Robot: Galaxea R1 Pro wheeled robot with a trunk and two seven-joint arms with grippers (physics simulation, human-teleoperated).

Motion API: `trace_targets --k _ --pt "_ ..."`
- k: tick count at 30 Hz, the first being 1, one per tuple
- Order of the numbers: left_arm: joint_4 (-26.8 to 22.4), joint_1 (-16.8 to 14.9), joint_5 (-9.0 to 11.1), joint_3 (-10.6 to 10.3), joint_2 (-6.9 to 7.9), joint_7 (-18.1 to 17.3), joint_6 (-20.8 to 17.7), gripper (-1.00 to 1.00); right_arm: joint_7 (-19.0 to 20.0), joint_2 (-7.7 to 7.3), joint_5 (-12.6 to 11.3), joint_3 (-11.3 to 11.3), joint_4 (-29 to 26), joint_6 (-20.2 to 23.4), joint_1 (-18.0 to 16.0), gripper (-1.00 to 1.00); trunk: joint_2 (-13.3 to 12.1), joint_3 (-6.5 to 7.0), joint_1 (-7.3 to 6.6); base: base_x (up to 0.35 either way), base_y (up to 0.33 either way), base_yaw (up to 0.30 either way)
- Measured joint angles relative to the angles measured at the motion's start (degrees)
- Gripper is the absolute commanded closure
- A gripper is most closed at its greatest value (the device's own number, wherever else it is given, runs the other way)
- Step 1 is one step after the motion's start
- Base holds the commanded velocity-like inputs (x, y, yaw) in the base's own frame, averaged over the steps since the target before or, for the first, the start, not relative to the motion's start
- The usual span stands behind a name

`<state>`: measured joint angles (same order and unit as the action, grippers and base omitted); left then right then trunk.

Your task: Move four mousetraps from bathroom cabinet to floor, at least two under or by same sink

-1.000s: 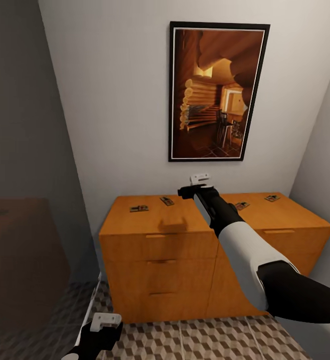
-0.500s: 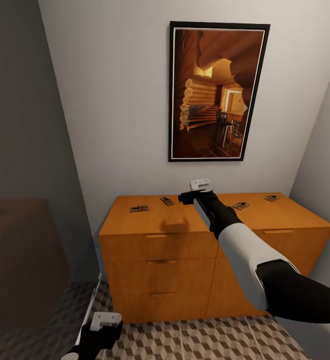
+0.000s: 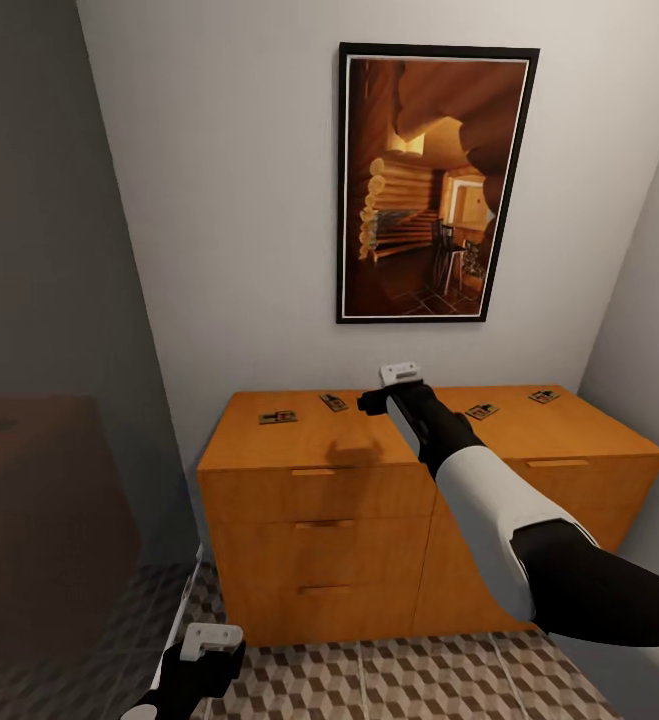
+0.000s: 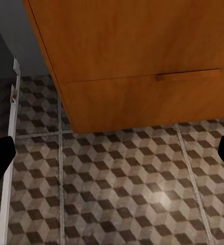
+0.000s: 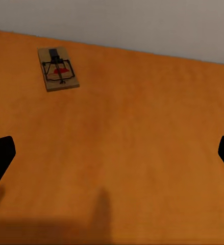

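Right gripper [image 3: 379, 392] hovers over the cabinet [image 3: 369, 440], jaws wide apart; a mousetrap [image 5: 58, 69] lies ahead, off-centre. Best to centre the jaws over it before lowering.

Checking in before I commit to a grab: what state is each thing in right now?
mousetraps: all four lying flat on the cabinet top, none gripped
cabinet: drawers closed
right gripper: open, above the cabinet top, empty; one mousetrap ahead of it
left gripper: open, empty, low over the bathroom floor
framed picture: hanging on the wall
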<state>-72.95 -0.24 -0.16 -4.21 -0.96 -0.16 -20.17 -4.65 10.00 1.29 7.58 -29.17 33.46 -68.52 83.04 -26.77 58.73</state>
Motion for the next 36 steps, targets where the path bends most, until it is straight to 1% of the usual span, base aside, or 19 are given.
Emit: trace_targets --k 16,31,36 --pt "0.0 0.0 0.0 0.0 0.0 -0.1 0.0 -1.0 0.1 0.0 -0.2 0.0 -0.6 0.6 0.0 -1.0 0.0 0.0 -0.01 0.015 0.006 0.0" --pt "0.1 0.0 0.0 0.0 0.0 -0.1 0.0 -1.0 0.2 0.0 -0.2 -0.1 -0.7 0.6 0.0 -1.0 0.0 0.0 -0.02 0.215 0.144 0.0" --pt "0.1 0.0 0.0 0.0 -0.03 -0.1 0.0 -1.0 0.2 0.0 -0.2 -0.1 -0.7 0.6 0.0 -1.0 0.0 0.0 -0.01 0.13 0.09 0.0"
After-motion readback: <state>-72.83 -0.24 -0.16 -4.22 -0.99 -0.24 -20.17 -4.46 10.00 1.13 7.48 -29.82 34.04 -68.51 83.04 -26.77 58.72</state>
